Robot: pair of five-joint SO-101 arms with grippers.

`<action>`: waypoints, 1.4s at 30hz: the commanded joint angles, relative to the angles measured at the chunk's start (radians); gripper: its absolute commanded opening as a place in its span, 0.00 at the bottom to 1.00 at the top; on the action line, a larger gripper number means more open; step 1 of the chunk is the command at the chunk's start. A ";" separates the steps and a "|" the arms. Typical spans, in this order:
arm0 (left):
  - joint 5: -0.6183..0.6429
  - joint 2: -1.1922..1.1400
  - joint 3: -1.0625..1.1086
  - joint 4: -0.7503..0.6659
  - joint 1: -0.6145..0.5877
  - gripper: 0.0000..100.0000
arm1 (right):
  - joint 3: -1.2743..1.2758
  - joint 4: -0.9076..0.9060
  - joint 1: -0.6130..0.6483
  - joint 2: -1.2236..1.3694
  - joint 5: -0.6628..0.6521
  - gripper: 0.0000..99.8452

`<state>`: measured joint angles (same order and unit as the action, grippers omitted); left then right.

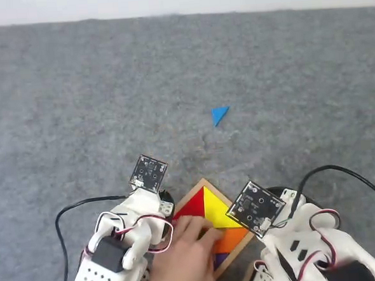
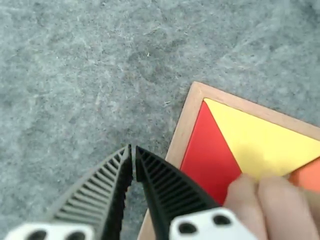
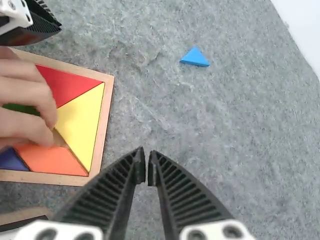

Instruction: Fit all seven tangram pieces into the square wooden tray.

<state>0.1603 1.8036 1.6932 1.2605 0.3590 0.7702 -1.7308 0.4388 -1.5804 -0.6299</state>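
Note:
The square wooden tray (image 1: 205, 183) lies between the two arms near the front edge, holding red (image 1: 193, 205), yellow (image 1: 215, 210), orange (image 1: 235, 237) and purple pieces. A person's hand (image 1: 188, 255) rests on the pieces in the tray, fingers (image 3: 30, 105) over a green piece (image 3: 17, 108). A small blue triangle (image 1: 220, 115) lies alone on the carpet farther out. My left gripper (image 2: 133, 152) is shut, empty, just outside the tray's rim (image 2: 182, 131). My right gripper (image 3: 146, 156) is shut, empty, over carpet beside the tray (image 3: 102, 135); the blue triangle (image 3: 195, 57) lies beyond it.
Grey carpet (image 1: 108, 88) covers the table, with open room beyond the tray. A second wooden edge (image 3: 20, 216) shows near the right arm's base. Cables loop beside both arms.

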 commanded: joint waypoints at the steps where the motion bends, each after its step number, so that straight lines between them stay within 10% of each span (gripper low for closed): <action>1: 0.000 0.020 -0.010 0.006 0.003 0.01 | -0.003 0.022 0.007 -0.008 0.009 0.01; 42: 0.000 0.020 -0.010 0.006 0.003 0.01 | 0.000 0.030 0.007 -0.008 0.029 0.01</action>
<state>0.1603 1.8036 1.6932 1.2605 0.3560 0.7702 -1.7308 0.4388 -1.5804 -0.6114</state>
